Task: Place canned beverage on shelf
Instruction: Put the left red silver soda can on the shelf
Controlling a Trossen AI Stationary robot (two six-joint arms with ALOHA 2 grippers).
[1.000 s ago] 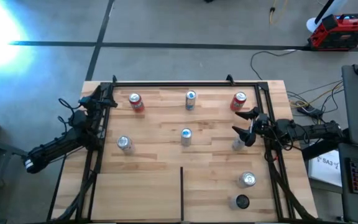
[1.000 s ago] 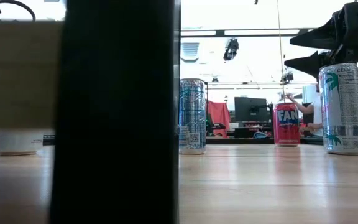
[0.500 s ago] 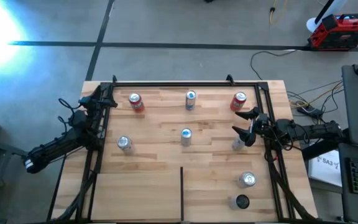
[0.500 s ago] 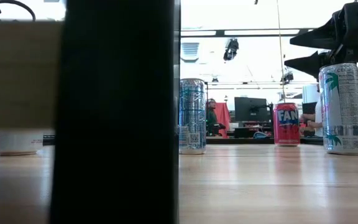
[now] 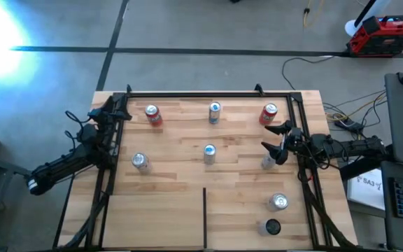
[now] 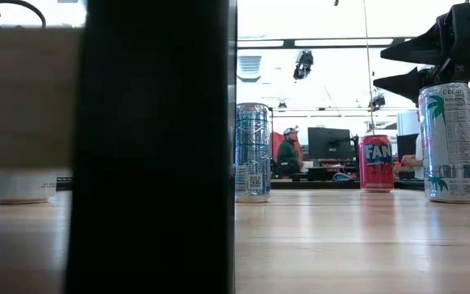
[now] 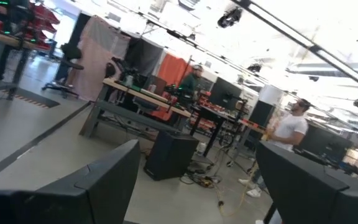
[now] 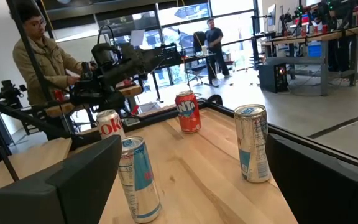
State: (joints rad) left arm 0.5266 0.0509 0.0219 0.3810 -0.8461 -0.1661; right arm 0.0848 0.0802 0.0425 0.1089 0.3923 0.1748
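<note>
The shelf (image 5: 180, 182) is a light wooden board at the near left of the table top, with a thin black divider strip (image 5: 203, 217) at its right edge; black rails frame the table top. Several cans stand upright on the table top: two red ones (image 5: 152, 114) (image 5: 269, 113) and a silver one (image 5: 214, 111) along the far side, and two silver ones (image 5: 140, 162) (image 5: 209, 153) across the middle. My right gripper (image 5: 273, 138) is open and empty at the right rail, just above and beyond a tall silver can (image 5: 268, 163), which also shows in the low view (image 6: 449, 143). My left gripper (image 5: 121, 106) is open and empty at the far left rail.
A silver can (image 5: 278, 202) and a black can (image 5: 272, 227) stand at the near right. The divider strip fills the left of the low view (image 6: 153, 147). In the right wrist view the middle can (image 8: 138, 177) is nearest, and a person (image 8: 42, 59) stands beyond the left arm.
</note>
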